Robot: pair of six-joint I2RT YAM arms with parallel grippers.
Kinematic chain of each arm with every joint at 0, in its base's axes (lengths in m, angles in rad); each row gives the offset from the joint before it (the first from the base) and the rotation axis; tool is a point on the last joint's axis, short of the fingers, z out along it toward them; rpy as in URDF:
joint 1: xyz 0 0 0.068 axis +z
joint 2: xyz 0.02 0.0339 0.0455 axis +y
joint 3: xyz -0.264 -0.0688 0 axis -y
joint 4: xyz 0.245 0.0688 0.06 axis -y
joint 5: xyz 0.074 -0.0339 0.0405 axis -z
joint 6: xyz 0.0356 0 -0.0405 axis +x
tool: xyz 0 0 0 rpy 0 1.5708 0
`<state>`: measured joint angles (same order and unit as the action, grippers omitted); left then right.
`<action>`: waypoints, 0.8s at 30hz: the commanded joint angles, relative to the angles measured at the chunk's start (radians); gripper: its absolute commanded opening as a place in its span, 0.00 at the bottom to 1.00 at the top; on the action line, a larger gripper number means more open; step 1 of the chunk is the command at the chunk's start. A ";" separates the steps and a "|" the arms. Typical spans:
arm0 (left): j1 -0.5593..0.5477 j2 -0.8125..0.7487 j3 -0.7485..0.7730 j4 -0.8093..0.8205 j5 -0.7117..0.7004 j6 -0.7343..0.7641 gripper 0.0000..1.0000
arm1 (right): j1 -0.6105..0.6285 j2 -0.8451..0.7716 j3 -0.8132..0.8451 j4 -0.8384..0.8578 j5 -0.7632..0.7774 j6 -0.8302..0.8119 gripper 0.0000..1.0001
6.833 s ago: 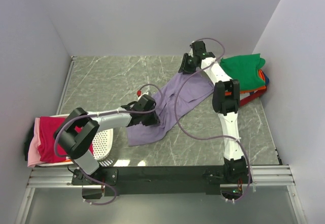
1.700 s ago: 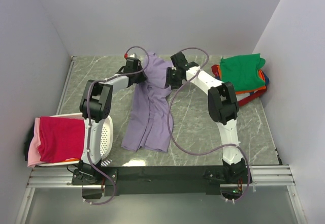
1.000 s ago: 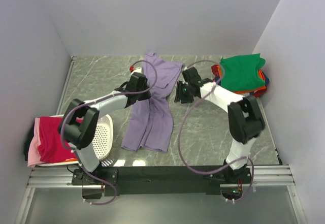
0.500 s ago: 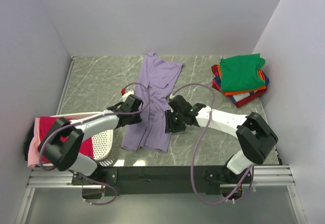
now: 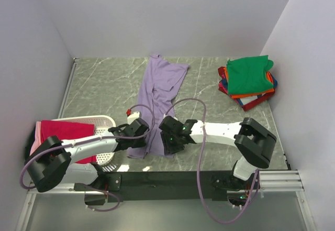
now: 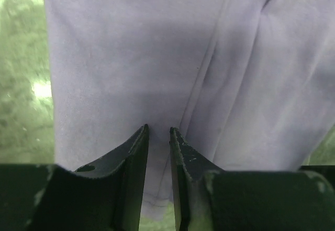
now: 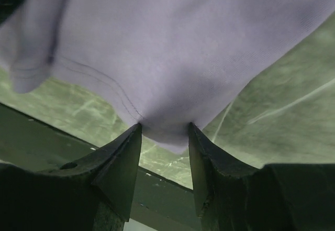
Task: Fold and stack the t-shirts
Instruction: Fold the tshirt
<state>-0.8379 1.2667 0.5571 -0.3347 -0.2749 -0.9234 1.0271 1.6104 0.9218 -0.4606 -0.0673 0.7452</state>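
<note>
Far left, a red shirt (image 5: 60,131) drapes the basket (image 5: 107,120). At the near hem of the purple shirt (image 5: 159,92) spread along the worktop (image 5: 104,84), the left pincer (image 5: 137,138) sits slightly parted, released. The right pincer (image 5: 170,143), parted wider, straddles that hem. A green-topped shirt stack (image 5: 248,74) lies far right.

My left gripper (image 5: 140,130) and right gripper (image 5: 168,142) have come down from the upper middle of the frame and now sit low in the centre, at the bottom hem of the purple shirt (image 5: 159,92). The shirt was a crumpled diagonal heap; now it lies stretched straight, from upper centre downward.
</note>
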 commanded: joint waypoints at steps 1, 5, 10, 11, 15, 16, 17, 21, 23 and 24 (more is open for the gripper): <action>-0.049 -0.027 -0.048 -0.020 -0.001 -0.069 0.30 | 0.033 0.029 0.023 -0.039 0.064 0.055 0.49; -0.107 -0.018 -0.083 0.003 0.011 -0.123 0.29 | 0.065 0.060 0.006 -0.027 0.087 0.078 0.44; -0.194 -0.029 -0.097 0.023 0.025 -0.181 0.29 | 0.097 0.045 -0.017 -0.100 0.141 0.094 0.24; -0.202 -0.032 -0.097 0.028 0.031 -0.195 0.29 | 0.100 0.036 -0.020 -0.118 0.152 0.095 0.17; -0.236 -0.061 -0.092 0.048 0.065 -0.212 0.29 | 0.108 -0.033 -0.047 -0.213 0.196 0.098 0.05; -0.247 -0.064 -0.091 0.040 0.068 -0.215 0.29 | 0.110 -0.044 -0.049 -0.260 0.217 0.100 0.05; -0.251 -0.070 -0.086 0.034 0.066 -0.216 0.29 | 0.111 -0.056 -0.054 -0.282 0.227 0.100 0.05; -0.270 -0.092 -0.072 0.010 0.066 -0.213 0.30 | 0.111 -0.124 -0.061 -0.389 0.262 0.106 0.06; -0.274 -0.111 -0.066 -0.001 0.063 -0.212 0.30 | 0.113 -0.141 -0.063 -0.408 0.259 0.106 0.11; -0.276 -0.121 -0.060 -0.003 0.063 -0.210 0.30 | 0.114 -0.153 -0.058 -0.412 0.256 0.103 0.14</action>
<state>-1.1015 1.1839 0.4839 -0.2970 -0.2314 -1.1225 1.1347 1.5124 0.8600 -0.7776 0.1383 0.8410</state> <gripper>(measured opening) 0.297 0.120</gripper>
